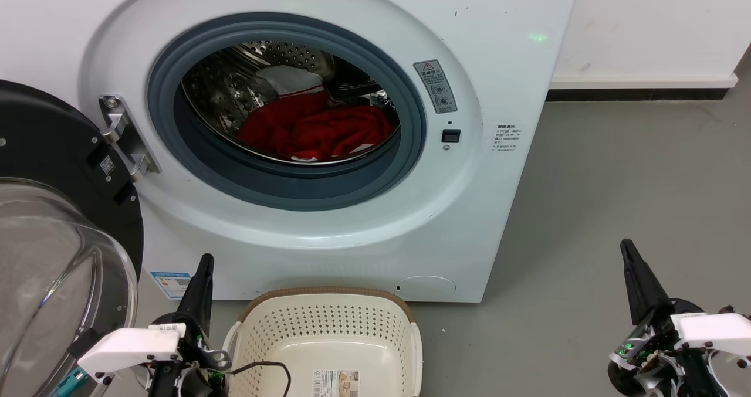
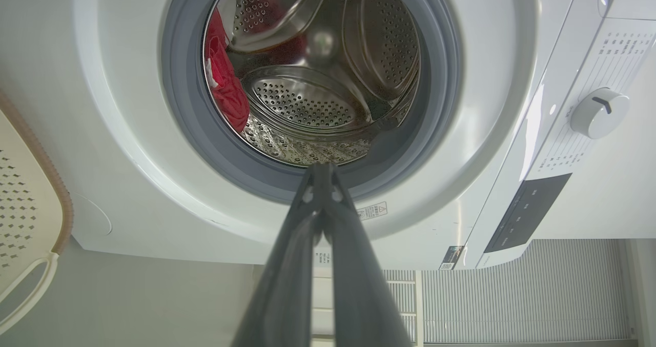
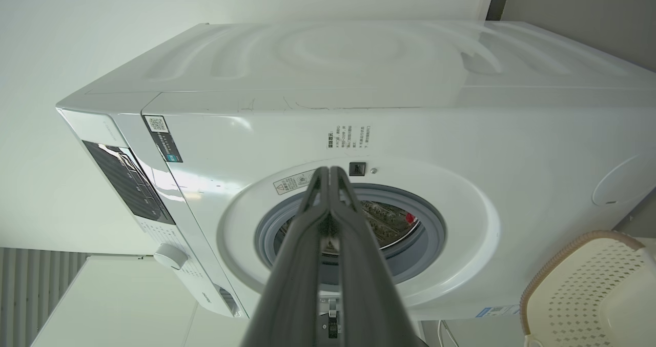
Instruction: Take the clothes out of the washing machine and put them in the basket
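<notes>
A grey floor (image 1: pixel 616 180) runs up to a white wall. The washing machine (image 1: pixel 499 63) stands on it, its black-framed door (image 1: pixel 53 145) swung wide to the left. The left claw (image 1: pixel 205 261) has its two dark fingers pressed together and empty, tips aimed at the porthole ahead. The clothes (image 1: pixel 320 130) lie in the drum, beyond that claw and a little to its right, red with a white patch at the back. The basket (image 1: pixel 328 294) sits just right of the left claw. The right claw (image 1: pixel 628 245), likewise pressed together and empty, hangs over the floor with the basket well to its left.
</notes>
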